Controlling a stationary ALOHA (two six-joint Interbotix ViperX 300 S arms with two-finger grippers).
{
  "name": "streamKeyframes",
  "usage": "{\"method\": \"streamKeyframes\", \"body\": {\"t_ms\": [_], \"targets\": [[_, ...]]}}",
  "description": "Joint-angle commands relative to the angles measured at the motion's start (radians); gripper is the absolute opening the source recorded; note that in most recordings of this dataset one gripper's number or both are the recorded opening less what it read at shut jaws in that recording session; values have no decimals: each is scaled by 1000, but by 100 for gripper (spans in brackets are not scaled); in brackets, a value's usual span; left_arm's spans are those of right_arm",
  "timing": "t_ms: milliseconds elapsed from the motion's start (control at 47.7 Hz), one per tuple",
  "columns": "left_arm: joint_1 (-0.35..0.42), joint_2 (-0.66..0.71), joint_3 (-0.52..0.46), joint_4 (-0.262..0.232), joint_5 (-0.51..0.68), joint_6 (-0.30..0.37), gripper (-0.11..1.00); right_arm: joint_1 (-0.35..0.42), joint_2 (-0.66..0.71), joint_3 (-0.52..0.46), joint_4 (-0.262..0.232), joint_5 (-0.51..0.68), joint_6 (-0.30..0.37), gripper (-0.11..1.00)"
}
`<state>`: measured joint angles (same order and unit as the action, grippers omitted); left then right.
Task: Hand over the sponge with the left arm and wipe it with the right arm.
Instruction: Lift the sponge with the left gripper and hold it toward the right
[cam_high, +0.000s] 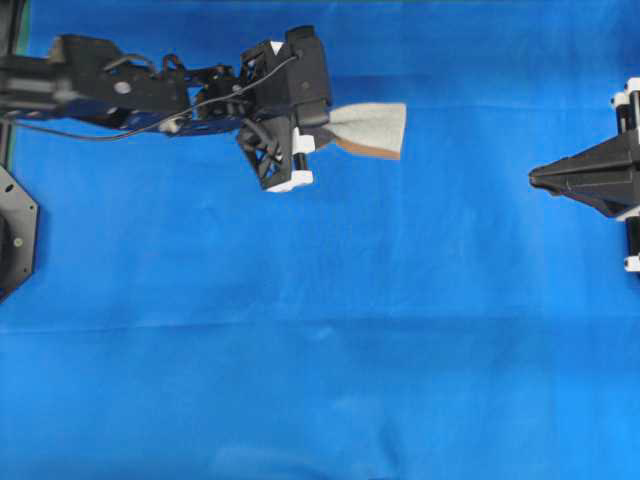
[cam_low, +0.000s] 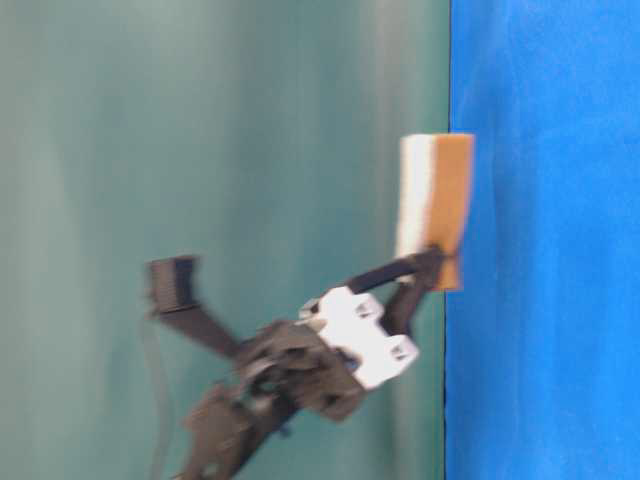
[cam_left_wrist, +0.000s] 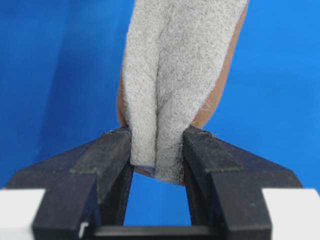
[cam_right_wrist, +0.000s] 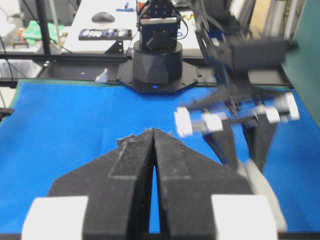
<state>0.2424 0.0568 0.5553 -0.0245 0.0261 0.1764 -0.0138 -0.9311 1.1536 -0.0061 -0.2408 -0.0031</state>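
- In the left wrist view, nearest the lens, the sponge (cam_left_wrist: 172, 85) is seen pinched at its near end between the two black fingers (cam_left_wrist: 102, 160) of the left pincer (cam_left_wrist: 157, 150); the grey felt face is creased inward by the squeeze, and an orange-brown edge shows along its sides.
- Beyond it, only the blue table (cam_left_wrist: 50, 75) is seen.
- From overhead, the sponge (cam_high: 370, 130) is shown sticking out to the right of the left pincer (cam_high: 322, 128), grey face up, in the upper middle of the table (cam_high: 320, 350).
- In the table-level view, the sponge (cam_low: 435, 205) is gripped at one end by the left pincer (cam_low: 425, 265), its white and orange layers side by side; whether it touches the cloth cannot be told.
- In the right wrist view, the right pincer (cam_right_wrist: 154, 137) is seen pressed together with nothing in it.
- Overhead, the right pincer (cam_high: 535, 178) is found at the right edge, tip pointing left, well apart from the sponge.
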Motion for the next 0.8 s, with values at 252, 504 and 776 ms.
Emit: {"method": "streamKeyframes", "body": {"t_ms": [252,504,776], "targets": [[-178,-161,29,-15,48,-34,25,-5,6,-28,-2,20,0,0],[-232,-164,31,-14,48,-138,25,-6,23,-37,-2,21,11,0],[-232,-164,29,-12,48,-140,25,12,109,-98,6,71,66,0]]}}
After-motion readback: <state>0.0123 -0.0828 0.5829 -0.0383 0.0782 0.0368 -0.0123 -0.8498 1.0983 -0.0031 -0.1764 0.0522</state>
